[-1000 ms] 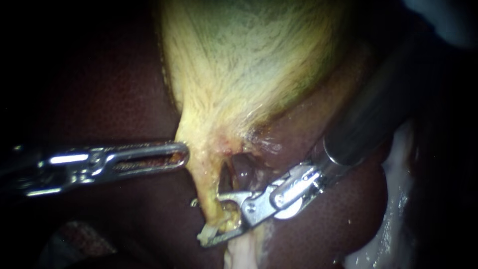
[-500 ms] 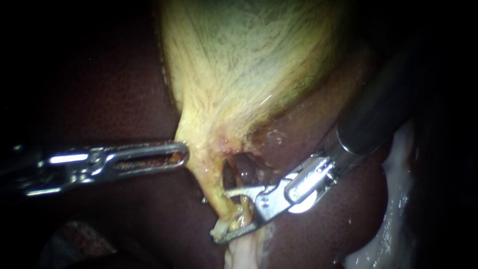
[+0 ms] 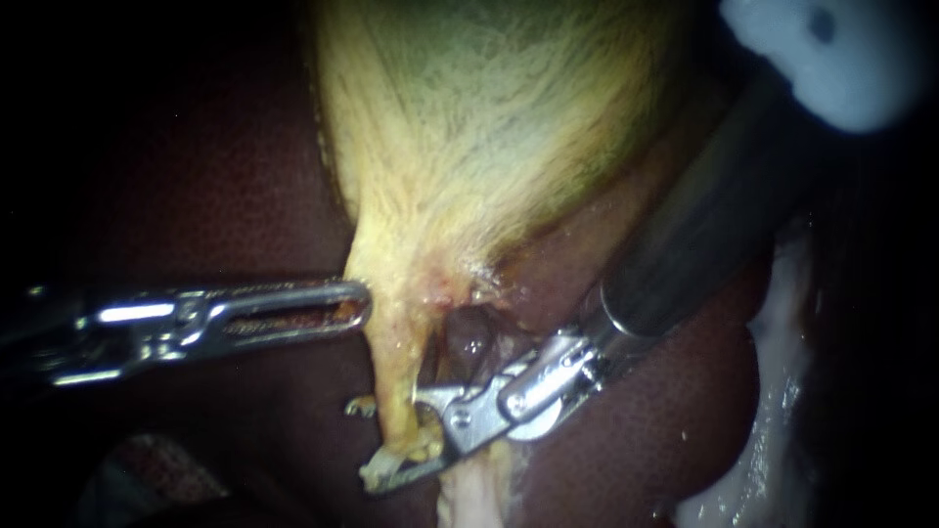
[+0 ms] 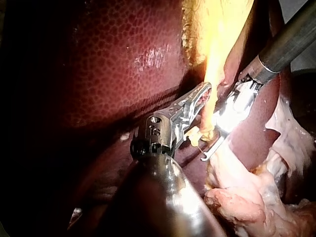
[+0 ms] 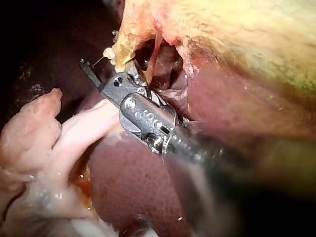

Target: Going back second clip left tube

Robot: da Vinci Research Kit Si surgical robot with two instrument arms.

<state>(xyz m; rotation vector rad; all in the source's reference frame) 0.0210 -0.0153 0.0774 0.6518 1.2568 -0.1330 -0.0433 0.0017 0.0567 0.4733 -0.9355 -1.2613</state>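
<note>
Place: a surgical lab bench, seen close up.
Organs: a dark red liver and a yellow-green gallbladder lie exposed, just ahead of both instruments.
Tools: the left instrument and the right instrument are slim shafts with shiny steel tips, set against the tissue.
Loose tissue: pale pink wet scraps lie heaped beside and under the right instrument.
Lighting: a bright patch falls on the tissue around the tips. Away from them all is dark.
Hardware: a pale rounded part sits up the right instrument's shaft.
</note>
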